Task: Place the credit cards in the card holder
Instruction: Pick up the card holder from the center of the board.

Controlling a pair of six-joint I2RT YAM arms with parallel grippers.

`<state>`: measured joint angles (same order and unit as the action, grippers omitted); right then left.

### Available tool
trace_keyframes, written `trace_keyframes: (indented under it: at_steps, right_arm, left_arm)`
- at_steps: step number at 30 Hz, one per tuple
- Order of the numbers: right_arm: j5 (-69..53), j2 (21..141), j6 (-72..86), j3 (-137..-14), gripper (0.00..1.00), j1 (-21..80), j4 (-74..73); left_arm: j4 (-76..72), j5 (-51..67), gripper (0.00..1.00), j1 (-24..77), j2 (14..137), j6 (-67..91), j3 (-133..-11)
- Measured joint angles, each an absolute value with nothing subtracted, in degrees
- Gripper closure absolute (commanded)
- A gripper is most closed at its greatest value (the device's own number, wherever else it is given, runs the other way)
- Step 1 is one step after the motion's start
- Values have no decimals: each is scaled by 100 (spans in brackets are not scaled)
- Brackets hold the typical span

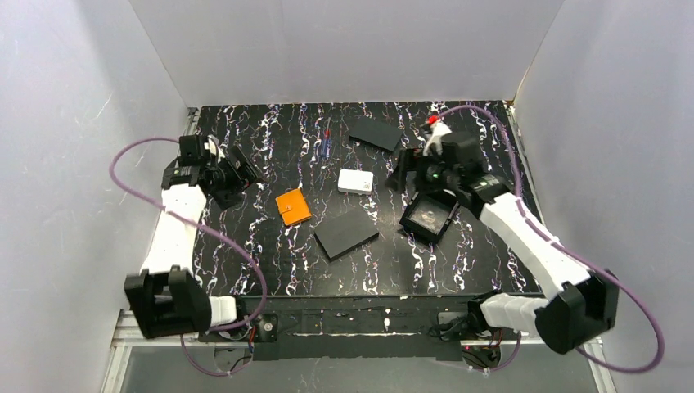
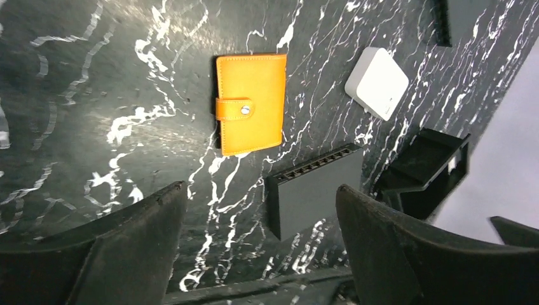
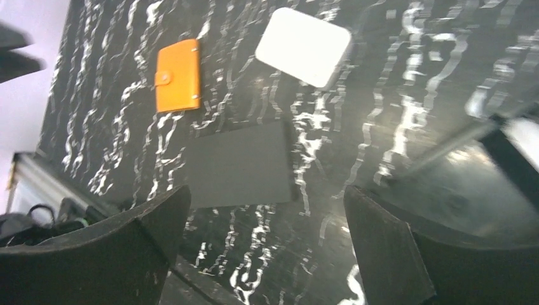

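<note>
My left jaws and right jaws gape wide and empty over the desk (image 1: 245, 131), the orange card holder (image 1: 293, 207) lying clasped shut between them, so I judge reaching it and unsnapping its clasp comes first.

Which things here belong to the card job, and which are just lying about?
Job: card holder, clasped shut; no credit cards clearly visible.
Lying about: white square block, near black slab, far black slab, black box, screwdriver.
</note>
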<state>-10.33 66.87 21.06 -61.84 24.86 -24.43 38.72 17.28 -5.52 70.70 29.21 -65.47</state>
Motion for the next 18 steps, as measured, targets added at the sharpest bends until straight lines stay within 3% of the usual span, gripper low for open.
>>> trace_keyframes:
  at_steps: [8,18]
  right_arm:
    - [-1297,8278,2657,-6414,0,3817,-1306]
    - [-1566,10936,3350,-7743,36,4759,-248]
  left_arm:
    - [3319,2727,35,-681,8792,3385,-6429]
    - [2825,2788,53,-681,9682,3236,-6108]
